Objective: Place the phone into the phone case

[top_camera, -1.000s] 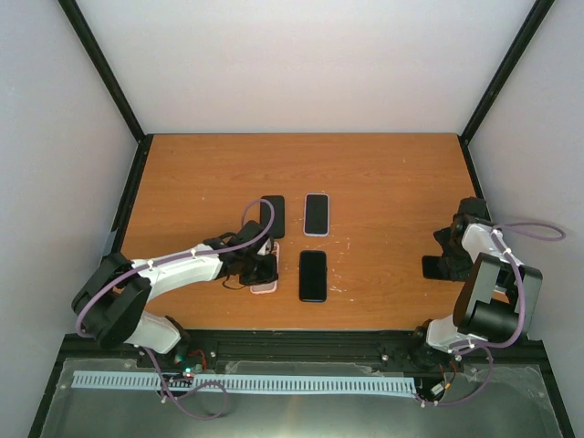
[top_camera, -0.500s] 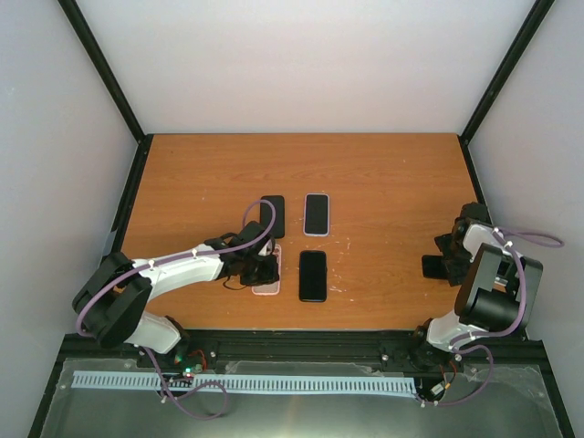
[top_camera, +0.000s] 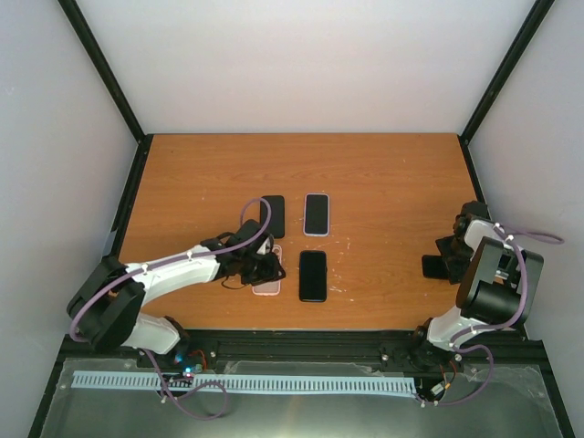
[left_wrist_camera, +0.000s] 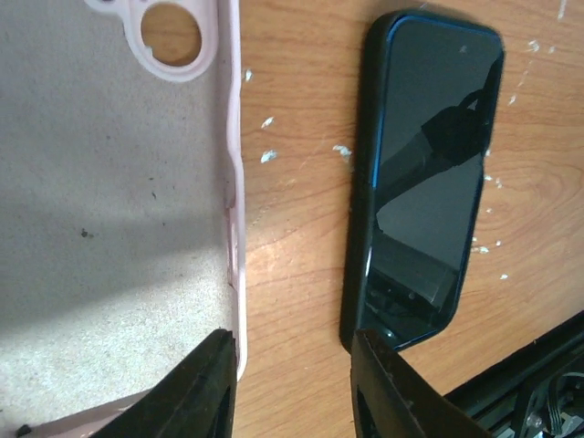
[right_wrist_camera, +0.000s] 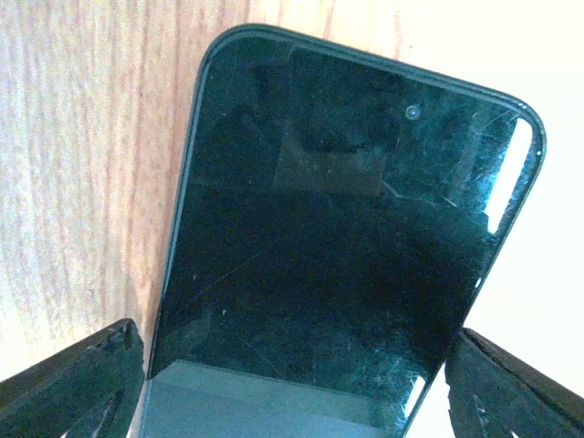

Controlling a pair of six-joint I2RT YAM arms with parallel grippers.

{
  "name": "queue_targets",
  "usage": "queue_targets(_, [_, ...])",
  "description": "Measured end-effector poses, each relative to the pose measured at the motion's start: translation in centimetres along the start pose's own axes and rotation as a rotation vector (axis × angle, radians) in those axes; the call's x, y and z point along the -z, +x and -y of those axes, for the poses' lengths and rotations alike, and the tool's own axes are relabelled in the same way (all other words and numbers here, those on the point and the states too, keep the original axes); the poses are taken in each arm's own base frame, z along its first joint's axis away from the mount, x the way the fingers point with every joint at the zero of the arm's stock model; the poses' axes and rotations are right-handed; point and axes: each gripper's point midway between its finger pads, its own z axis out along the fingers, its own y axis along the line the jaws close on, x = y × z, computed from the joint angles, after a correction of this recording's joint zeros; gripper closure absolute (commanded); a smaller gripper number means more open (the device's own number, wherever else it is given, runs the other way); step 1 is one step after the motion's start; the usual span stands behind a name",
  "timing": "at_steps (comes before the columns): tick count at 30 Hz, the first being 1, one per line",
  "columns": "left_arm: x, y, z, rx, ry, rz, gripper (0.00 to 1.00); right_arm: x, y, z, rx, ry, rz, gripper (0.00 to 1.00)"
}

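Observation:
A pink phone case point(top_camera: 267, 284) lies open side up at the near middle, and in the left wrist view its grey inside point(left_wrist_camera: 109, 228) fills the left. A black phone point(top_camera: 312, 275) lies just right of it, blue-edged in the left wrist view point(left_wrist_camera: 424, 173). My left gripper point(top_camera: 259, 265) is open and empty; in its own view point(left_wrist_camera: 294, 388) one finger is over the case's right rim and the other at the phone's near corner. My right gripper point(top_camera: 449, 259) is open over another black phone point(top_camera: 432, 266). In its wrist view its fingers point(right_wrist_camera: 82, 388) closely flank that phone point(right_wrist_camera: 347, 228).
A phone in a light case point(top_camera: 316, 214) and a black one point(top_camera: 272, 216) lie farther back in the middle. The right-hand phone lies near the table's right edge point(top_camera: 474, 196). Black frame posts stand at the corners.
My left gripper has stayed over the pink case. My right wrist has turned and settled a little over the right-hand phone. No phone or case has moved.

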Motion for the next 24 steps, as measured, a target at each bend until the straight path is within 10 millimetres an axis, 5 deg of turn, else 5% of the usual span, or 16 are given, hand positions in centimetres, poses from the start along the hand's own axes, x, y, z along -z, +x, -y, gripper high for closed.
queue_targets(5, [1.6,-1.7,-0.2,0.031,0.024,0.068,0.55,-0.1,0.0,0.1,0.003,0.024,-0.011,0.17])
queue_targets(11, [2.7,-3.9,-4.0,0.121,-0.037,0.143,0.54,-0.1,0.0,0.3,0.006,0.028,-0.015,0.23])
queue_targets(24, [0.5,-3.2,-7.1,0.129,-0.13,0.105,0.57,0.1,0.7,-0.3,0.13,-0.006,-0.006,0.29])
